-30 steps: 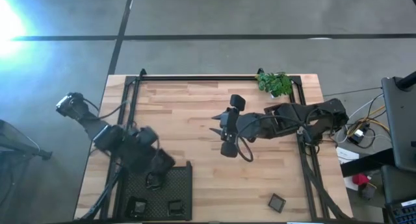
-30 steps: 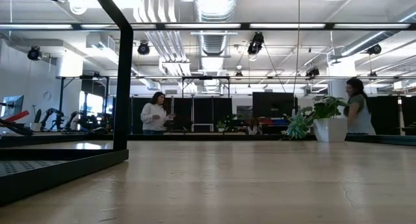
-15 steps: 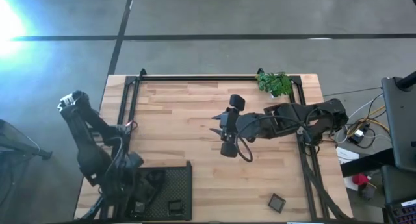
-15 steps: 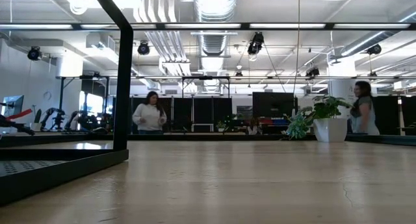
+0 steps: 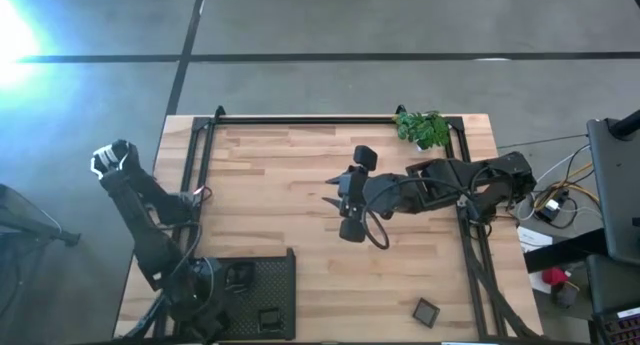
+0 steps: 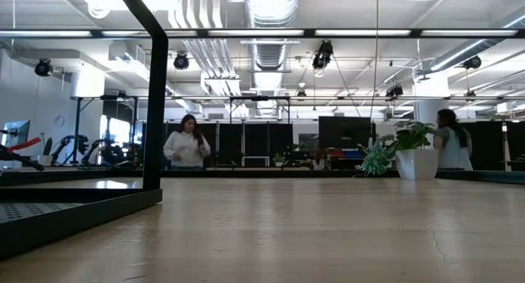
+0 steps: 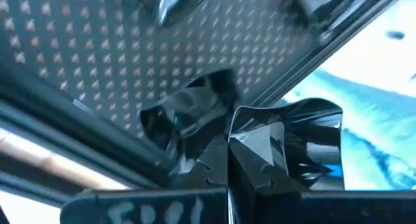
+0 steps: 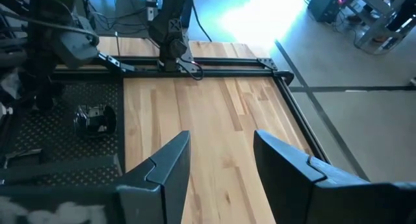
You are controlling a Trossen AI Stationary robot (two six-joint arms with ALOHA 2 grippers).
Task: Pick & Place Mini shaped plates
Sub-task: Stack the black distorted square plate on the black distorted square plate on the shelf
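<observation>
While the left gripper [image 7: 227, 165], fingers pressed together, dips into the black mesh tray [image 5: 275, 285] at the table's near left corner, one small dark square plate [image 5: 427, 311] waits near the near edge; the right gripper [image 5: 340, 207] hovers spread mid-table, seemingly idle.

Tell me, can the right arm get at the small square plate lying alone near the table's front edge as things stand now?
Probably yes. The right gripper hangs open over the table's middle, empty, and only bare wood lies between it and the square plate. The left gripper is far off, over the mesh tray.
</observation>
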